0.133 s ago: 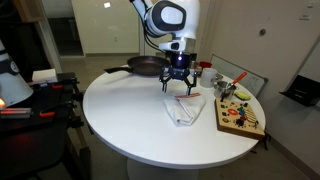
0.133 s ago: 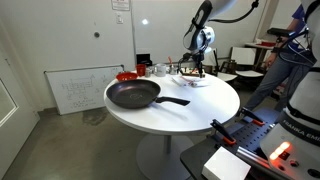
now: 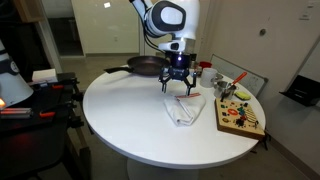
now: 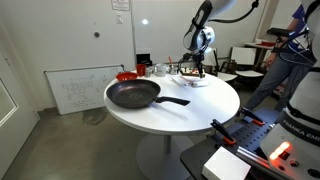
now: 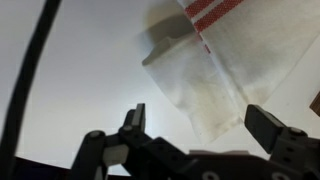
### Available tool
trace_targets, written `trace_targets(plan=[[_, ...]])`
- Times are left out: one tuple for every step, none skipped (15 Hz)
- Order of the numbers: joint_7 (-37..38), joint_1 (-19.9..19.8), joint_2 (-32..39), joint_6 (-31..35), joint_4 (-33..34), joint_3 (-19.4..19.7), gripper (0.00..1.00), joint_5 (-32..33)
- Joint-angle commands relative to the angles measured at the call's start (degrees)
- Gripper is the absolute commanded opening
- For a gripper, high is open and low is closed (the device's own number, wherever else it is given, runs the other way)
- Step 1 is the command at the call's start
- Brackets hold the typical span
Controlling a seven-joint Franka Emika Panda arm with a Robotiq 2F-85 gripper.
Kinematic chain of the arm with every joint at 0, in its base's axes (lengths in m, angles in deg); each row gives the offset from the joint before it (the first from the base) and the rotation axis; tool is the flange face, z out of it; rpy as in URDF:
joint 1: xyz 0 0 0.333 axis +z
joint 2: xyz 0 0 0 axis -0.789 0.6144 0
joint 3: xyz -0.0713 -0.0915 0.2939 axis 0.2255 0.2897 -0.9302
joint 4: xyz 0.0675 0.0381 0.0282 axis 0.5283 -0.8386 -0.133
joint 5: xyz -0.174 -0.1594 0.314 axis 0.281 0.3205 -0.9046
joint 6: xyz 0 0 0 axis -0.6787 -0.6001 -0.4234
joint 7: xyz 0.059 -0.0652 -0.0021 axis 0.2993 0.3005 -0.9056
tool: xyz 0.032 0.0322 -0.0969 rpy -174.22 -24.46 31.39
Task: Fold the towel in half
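My gripper (image 3: 181, 86) hangs over the white round table (image 3: 125, 125) with its fingers spread wide and nothing between them. In this exterior view the towel (image 3: 185, 108) lies rumpled on the table just below and in front of it. The pan (image 3: 143, 66) sits behind the gripper, and a board (image 3: 240, 119) with coloured pieces lies beside the towel, near the table edge.

In the exterior view from across the room, the pan (image 4: 133, 95) is nearest the camera. The gripper (image 4: 193, 72) is small at the far side of the table (image 4: 205, 108), over the towel (image 4: 193, 81). It does not touch the cloth.

In the wrist view the gripper (image 5: 200, 124) is open, with one finger (image 5: 135, 118) over bare table (image 5: 90, 70) and the other over the towel (image 5: 235, 75). The towel's red stripes (image 5: 213, 12) run at the top. A dark cable (image 5: 30, 90) crosses one side.
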Motion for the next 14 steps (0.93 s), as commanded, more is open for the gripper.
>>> trace_targets(plan=[[-0.3,0.3,0.2,-0.1,0.1,0.4,1.0,-0.4],[-0.3,0.3,0.2,-0.1,0.1,0.4,1.0,-0.4],[-0.3,0.3,0.2,-0.1,0.1,0.4,1.0,-0.4],[-0.3,0.3,0.2,-0.1,0.1,0.4,1.0,-0.4],[-0.3,0.3,0.2,-0.1,0.1,0.4,1.0,-0.4],[-0.4,0.5,0.2,1.5,-0.4,0.5,1.0,0.0],[-0.3,0.4,0.5,1.4,-0.2,0.5,1.0,-0.1],[-0.5,0.4,0.7,1.2,0.0,0.4,1.0,0.0],[0.4,0.6,1.0,1.6,0.1,0.7,1.0,0.0],[0.2,0.5,1.2,1.4,0.3,0.6,1.0,-0.1],[0.8,0.5,1.5,1.7,0.5,0.6,1.0,-0.4],[1.8,0.6,1.8,1.8,0.7,0.8,1.0,-0.7],[1.4,0.4,2.1,2.3,0.8,0.6,1.0,-0.8],[1.4,0.2,2.2,3.5,0.5,0.5,1.0,-1.0]])
